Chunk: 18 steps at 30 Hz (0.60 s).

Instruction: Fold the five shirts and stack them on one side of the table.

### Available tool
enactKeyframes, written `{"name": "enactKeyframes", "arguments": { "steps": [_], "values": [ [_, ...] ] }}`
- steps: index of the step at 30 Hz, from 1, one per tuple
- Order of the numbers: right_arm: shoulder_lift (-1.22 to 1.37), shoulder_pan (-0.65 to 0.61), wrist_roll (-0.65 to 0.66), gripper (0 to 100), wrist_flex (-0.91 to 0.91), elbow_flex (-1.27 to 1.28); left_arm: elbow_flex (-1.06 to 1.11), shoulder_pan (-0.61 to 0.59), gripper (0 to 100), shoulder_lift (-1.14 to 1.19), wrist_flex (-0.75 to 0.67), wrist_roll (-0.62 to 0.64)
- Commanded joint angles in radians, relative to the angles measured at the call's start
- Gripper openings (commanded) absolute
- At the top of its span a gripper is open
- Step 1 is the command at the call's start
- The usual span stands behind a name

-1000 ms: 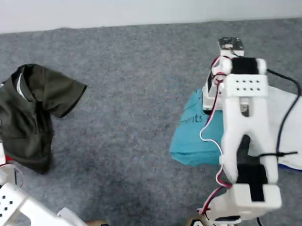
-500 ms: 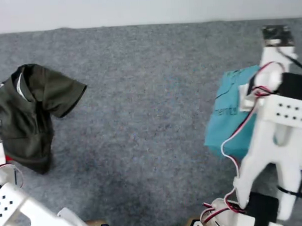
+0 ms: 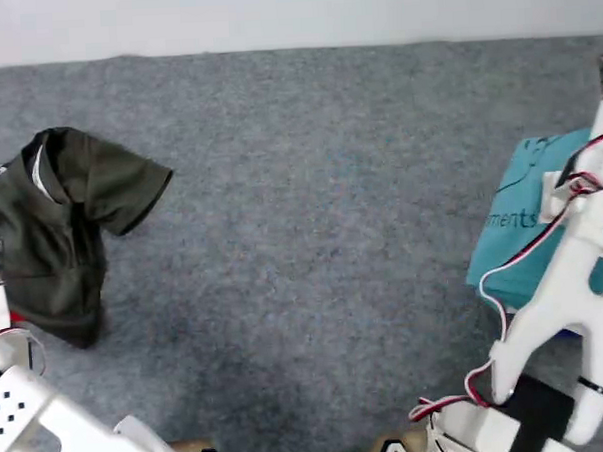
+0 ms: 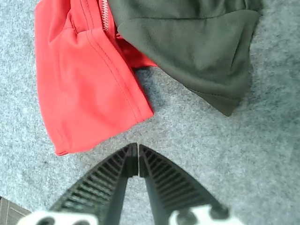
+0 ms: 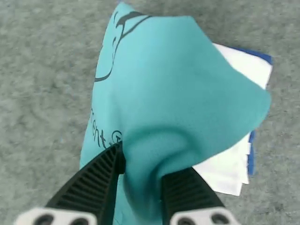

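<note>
The teal shirt is held by the right tool, which is pinched shut on a fold of the cloth; in the last second the shirt has been carried from the middle right of the counter out to the right edge, and the right arm has been swung that way with it; the shirt is now seen over a white shirt that is laid flat on the right side, so a pile is likely being made there; the teal shirt has not been let go yet, and it may need to be set down flat so that the pile is kept neat; the left tool is closed on nothing and has been kept still; it is held over the counter just beside a red shirt; a dark green shirt is laid partly on the red one at the left side, all crumpled; those two are judged to be left to fold.
</note>
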Motion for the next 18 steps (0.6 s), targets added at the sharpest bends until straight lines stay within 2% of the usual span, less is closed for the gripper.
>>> {"name": "enactKeyframes", "arguments": {
  "steps": [1,8,13,15,18],
  "values": [
    [0.018,0.061,0.037,0.8,-0.062,-0.023,-0.012,0.005,2,-0.015,-0.002,-0.009],
    [0.151,0.105,0.124,0.9,-0.199,-0.023,0.01,0.005,2,-0.015,-0.002,-0.011],
    [0.24,0.159,0.258,2.3,-0.269,-0.041,0.031,0.005,2,-0.02,-0.002,-0.011],
    [0.254,0.179,0.262,10.0,-0.254,-0.078,0.03,0.005,2,-0.017,-0.009,-0.011],
    [0.263,0.206,0.261,27.3,-0.22,-0.137,0.031,0.005,2,-0.015,-0.028,-0.011]
  ]
}}
